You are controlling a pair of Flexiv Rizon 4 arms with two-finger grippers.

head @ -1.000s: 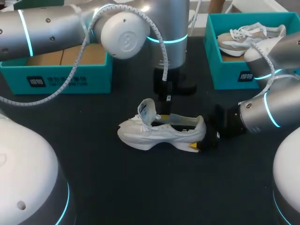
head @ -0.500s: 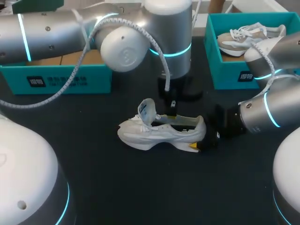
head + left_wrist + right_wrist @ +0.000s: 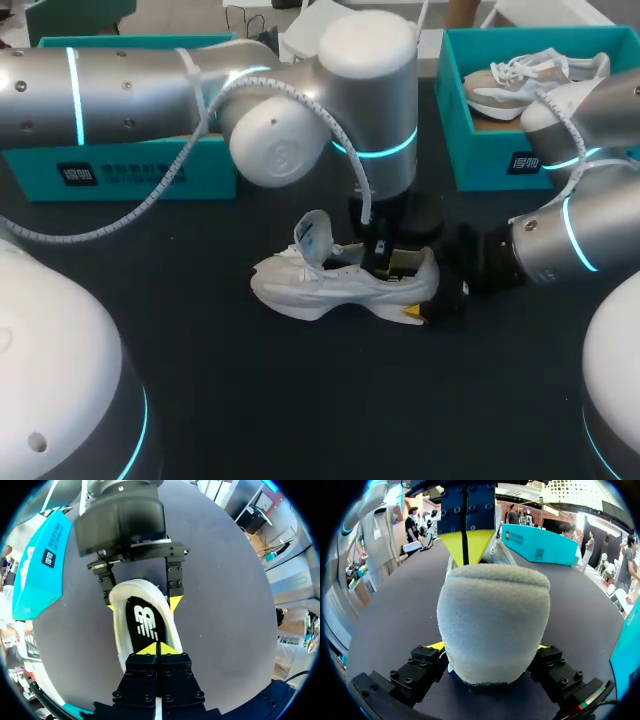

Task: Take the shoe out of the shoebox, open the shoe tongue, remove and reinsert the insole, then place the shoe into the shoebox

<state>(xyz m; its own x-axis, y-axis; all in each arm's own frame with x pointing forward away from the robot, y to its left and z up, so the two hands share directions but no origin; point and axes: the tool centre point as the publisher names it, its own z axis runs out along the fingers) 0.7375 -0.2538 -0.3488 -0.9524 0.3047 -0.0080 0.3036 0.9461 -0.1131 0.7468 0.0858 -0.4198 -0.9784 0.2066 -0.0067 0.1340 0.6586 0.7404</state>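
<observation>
While the right pincer stays clamped on the heel of the white mesh trainer, the left pincer has swung down over it — tips pressed together, empty, just above the black printed insole — likely about to pull it out

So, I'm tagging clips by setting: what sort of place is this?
Likely a robot shoe-handling test bench: black table, teal cardboard shoeboxes, white sneaker in the right hand.
</observation>
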